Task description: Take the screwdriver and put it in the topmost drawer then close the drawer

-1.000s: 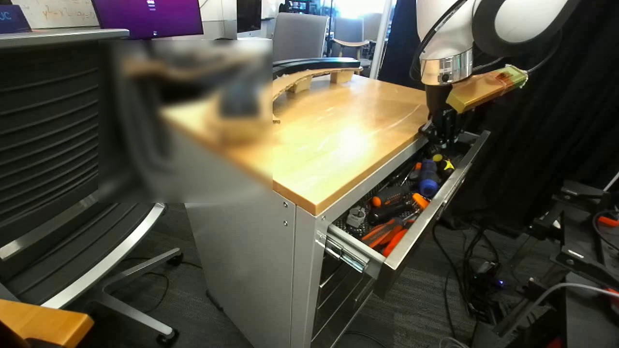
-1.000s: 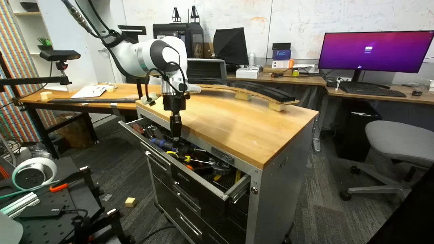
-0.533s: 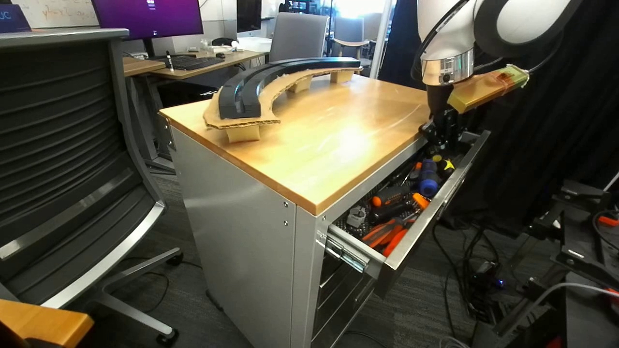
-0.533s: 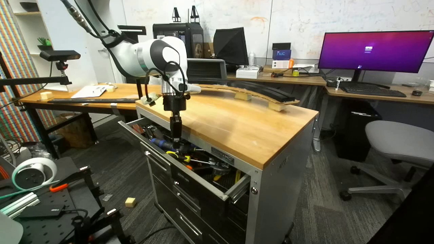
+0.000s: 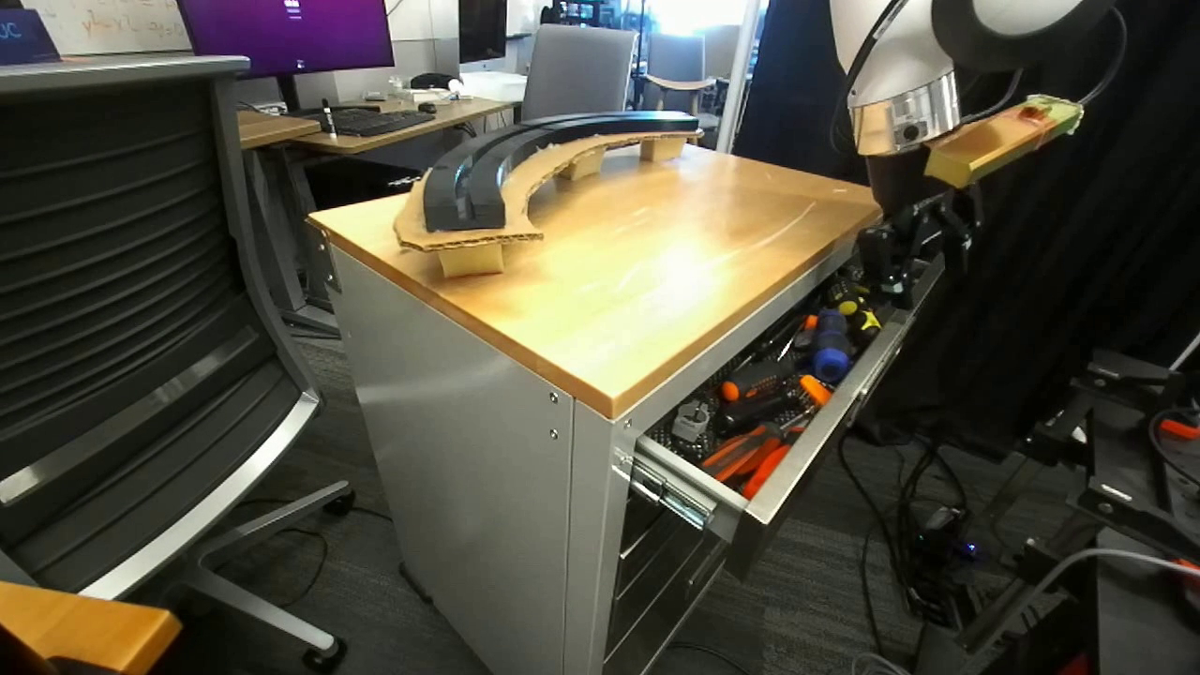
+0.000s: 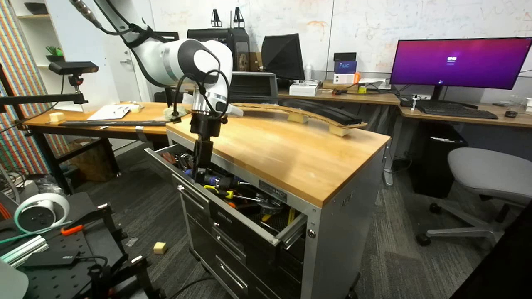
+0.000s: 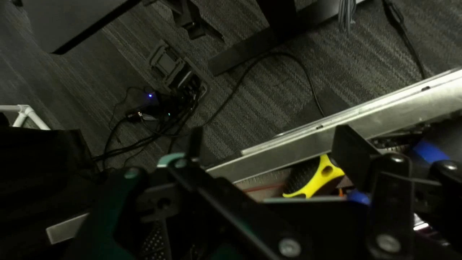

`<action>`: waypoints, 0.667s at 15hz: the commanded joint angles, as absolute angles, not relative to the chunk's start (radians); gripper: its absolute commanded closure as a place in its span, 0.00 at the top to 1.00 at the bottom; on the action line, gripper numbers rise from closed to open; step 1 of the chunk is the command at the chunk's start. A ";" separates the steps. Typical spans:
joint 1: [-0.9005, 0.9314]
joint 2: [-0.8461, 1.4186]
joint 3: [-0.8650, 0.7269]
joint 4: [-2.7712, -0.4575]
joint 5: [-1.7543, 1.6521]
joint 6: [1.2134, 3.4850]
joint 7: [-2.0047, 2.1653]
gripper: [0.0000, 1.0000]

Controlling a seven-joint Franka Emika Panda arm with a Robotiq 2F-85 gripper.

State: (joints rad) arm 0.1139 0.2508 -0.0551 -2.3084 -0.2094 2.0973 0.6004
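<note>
Fingers (image 7: 351, 155): spread wide, holding nothing that the wrist view shows; half a second ago they looked close together, low over the tools (image 5: 757, 379).
Arm (image 6: 189, 62): has swung toward 9 o'clock in an exterior view, bringing the fingers outward to the front edge (image 7: 283, 155) of the top drawer (image 5: 825, 422).
Front edge: slants from 8 to 2 o'clock across the wrist view, passing behind the fingers; whether they touch it, I cannot tell.
Screwdriver: not seen between the fingers. Probably it now lies in the drawer, but I cannot pick it out from the other dark tools there.
Blue handle (image 5: 831, 347): in the drawer; from it, in an exterior view, the fingers stand between 1 and 2 o'clock and an orange handle (image 5: 734, 454) at 7.
Top drawer: pulled out in both exterior views, so the closing has yet to be done.
Letting go: the parted fingers and the outward move suggest the placing is finished.
Push: should call for lifting clear, coming round outside the front edge and pressing it toward 10 o'clock in an exterior view, into the cabinet (image 5: 450, 422).
Snag: a spread finger could catch the edge, or a tool standing high could strike under the wooden surface (image 5: 656, 216).
</note>
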 commanded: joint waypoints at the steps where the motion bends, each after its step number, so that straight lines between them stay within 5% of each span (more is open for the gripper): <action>1: 0.110 0.270 -0.050 -2.307 -0.237 2.044 0.562 1.00; 2: 0.115 0.288 -0.051 -2.301 -0.255 2.050 0.577 0.75; 4: 0.124 0.324 -0.048 -2.289 -0.278 2.076 0.580 0.74; 10: 0.156 0.389 -0.059 -2.259 -0.310 2.189 0.636 0.25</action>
State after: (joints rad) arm 0.1359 0.3509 -0.0525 -2.2958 -0.2723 2.1235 0.5873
